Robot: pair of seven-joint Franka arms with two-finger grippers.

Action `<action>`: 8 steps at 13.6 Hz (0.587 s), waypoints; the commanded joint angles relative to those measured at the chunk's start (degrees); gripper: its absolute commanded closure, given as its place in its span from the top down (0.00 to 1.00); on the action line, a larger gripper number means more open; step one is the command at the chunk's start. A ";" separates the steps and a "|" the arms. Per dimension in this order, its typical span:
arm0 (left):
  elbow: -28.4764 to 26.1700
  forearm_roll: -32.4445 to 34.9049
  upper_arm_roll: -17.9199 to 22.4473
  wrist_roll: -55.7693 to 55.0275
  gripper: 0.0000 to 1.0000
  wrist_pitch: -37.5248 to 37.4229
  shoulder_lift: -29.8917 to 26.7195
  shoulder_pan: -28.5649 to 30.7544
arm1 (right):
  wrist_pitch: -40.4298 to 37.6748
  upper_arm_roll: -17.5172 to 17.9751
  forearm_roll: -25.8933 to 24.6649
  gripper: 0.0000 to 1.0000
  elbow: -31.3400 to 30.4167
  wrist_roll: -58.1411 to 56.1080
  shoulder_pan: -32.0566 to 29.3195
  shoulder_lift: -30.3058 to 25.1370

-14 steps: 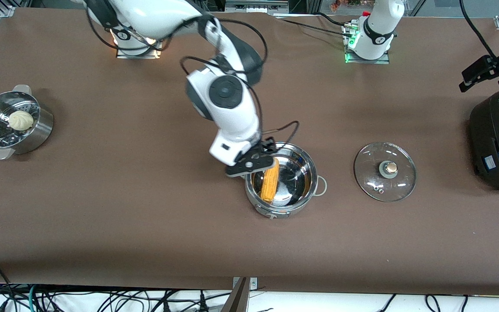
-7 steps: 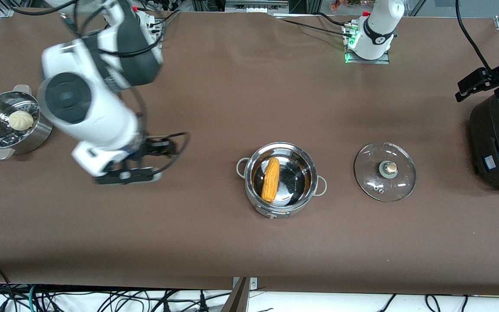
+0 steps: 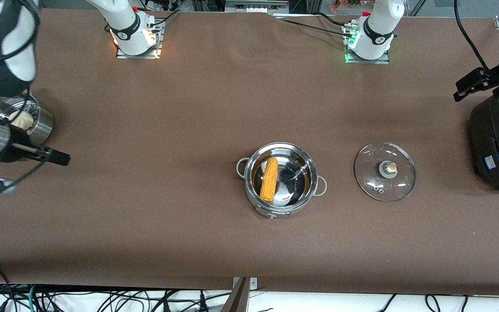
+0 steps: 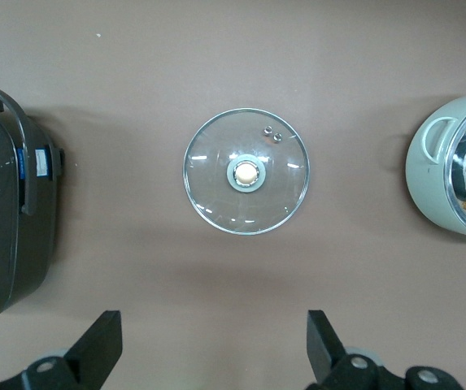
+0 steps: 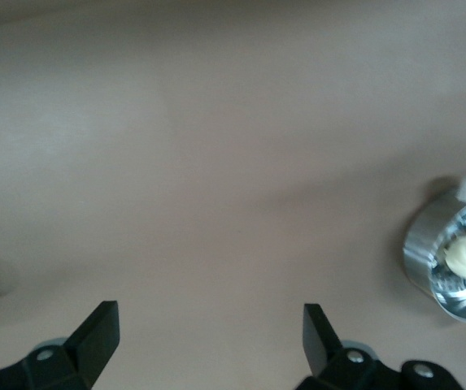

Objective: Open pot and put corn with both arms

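Corn (image 3: 269,180): you see it lying in the open pot (image 3: 306,201).
Lid (image 3: 385,171): on the table (image 3: 167,225) beside the pot.
Left tool (image 4: 215,351): released, empty, up above the lid.
Right tool (image 5: 210,345): released, empty, by the steamer pot (image 5: 428,252).

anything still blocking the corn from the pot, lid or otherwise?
Nothing visible. The corn already lies inside the open pot; the glass lid lies flat on the table beside it, toward the left arm's end.

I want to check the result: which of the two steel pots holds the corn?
The open pot mid-table, beside its glass lid, holds the corn. The steamer pot at the right arm's end holds a white bun.
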 commanded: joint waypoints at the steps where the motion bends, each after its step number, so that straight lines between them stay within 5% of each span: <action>1: 1.67 0.57 -0.37 -0.75 1.00 -1.30 0.70 -0.26 | 6.61 0.96 -0.16 1.00 -17.99 -0.08 -3.01 -13.20; 3: 1.67 0.57 -0.36 -0.84 1.00 -1.39 0.79 -0.26 | 8.83 2.35 0.37 1.00 -27.13 0.18 -5.64 -19.01; 5: 1.76 0.57 -0.37 -0.83 1.00 -1.39 0.70 -0.35 | 9.09 7.78 -0.15 1.00 -33.91 -0.43 -9.59 -24.37; 8: 1.76 0.57 -0.80 -0.84 1.00 -1.39 0.61 -0.35 | 8.23 12.29 -0.24 1.00 -35.08 -2.62 -11.72 -28.60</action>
